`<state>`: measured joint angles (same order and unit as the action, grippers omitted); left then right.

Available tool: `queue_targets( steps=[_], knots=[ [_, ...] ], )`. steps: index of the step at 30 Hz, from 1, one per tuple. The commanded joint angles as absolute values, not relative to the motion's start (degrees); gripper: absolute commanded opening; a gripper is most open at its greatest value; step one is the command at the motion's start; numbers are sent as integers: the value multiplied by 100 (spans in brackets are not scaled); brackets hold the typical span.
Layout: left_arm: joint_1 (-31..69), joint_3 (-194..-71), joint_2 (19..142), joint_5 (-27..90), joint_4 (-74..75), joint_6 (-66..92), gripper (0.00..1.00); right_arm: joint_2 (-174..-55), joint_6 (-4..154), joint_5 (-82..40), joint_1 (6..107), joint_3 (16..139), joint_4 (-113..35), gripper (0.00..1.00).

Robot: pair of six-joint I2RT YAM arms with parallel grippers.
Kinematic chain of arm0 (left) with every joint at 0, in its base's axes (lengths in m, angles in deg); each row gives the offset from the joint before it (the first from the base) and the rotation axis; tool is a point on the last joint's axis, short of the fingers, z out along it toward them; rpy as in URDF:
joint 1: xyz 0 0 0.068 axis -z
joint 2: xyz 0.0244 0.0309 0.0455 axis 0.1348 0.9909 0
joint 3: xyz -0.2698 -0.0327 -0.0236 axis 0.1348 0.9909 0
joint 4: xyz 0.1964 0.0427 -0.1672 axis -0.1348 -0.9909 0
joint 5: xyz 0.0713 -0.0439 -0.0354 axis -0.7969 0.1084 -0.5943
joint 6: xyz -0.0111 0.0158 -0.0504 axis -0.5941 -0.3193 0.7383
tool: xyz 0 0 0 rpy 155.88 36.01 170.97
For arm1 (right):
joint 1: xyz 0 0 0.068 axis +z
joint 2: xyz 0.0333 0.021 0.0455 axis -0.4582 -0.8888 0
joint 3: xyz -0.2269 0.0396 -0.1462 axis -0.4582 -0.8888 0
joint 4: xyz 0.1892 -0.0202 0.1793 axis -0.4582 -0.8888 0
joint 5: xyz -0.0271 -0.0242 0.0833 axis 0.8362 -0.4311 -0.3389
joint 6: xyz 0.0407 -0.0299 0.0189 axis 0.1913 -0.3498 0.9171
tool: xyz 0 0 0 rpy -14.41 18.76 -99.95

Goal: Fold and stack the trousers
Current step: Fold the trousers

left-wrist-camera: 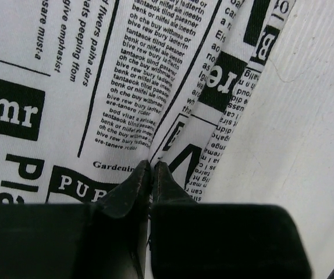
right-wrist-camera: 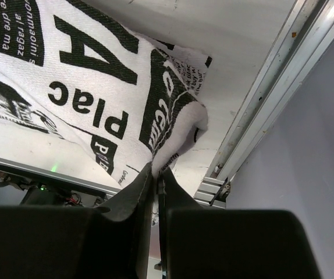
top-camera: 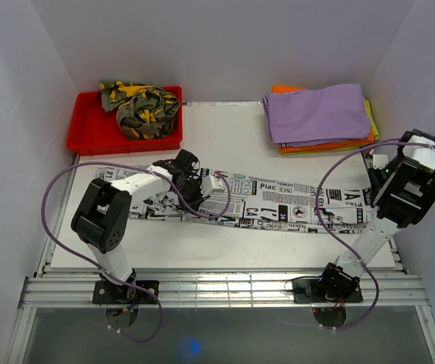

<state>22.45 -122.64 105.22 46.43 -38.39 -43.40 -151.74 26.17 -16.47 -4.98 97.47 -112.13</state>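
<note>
The white trousers (top-camera: 278, 203) with black newspaper print lie stretched in a long strip across the table, left to right. My left gripper (top-camera: 202, 185) sits low over their left half. In the left wrist view its fingertips (left-wrist-camera: 151, 165) are pressed together on a crease of the printed cloth (left-wrist-camera: 126, 81). My right gripper (top-camera: 375, 189) is at the strip's right end. It is shut (right-wrist-camera: 155, 170) on a corner of the trousers (right-wrist-camera: 109, 93), which hangs raised off the table. The camouflage trousers (top-camera: 139, 108) lie bunched in a red tray.
The red tray (top-camera: 89, 130) stands at the back left. A stack of folded cloths (top-camera: 320, 114), purple on top of orange and yellow, sits at the back right. An aluminium rail (right-wrist-camera: 272, 99) and the enclosure wall run close beside the right gripper.
</note>
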Motion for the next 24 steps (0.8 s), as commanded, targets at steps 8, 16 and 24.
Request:
queue_targets(
  steps=[8, 16, 24],
  knots=[
    [1916, -12614, 9575, 4682, -4155, -3878, 0, -14544, 2381, -1676, -586, 10019, -11354, 8],
    [1730, -12650, 9092, 5209, -4779, -4123, 0, -14218, 2021, -1510, -700, 9729, -11345, 8],
    [1791, -12088, 9327, 5447, -4736, -4150, 0, -14578, 2073, -1377, -911, 9044, -10722, 8]
  ],
)
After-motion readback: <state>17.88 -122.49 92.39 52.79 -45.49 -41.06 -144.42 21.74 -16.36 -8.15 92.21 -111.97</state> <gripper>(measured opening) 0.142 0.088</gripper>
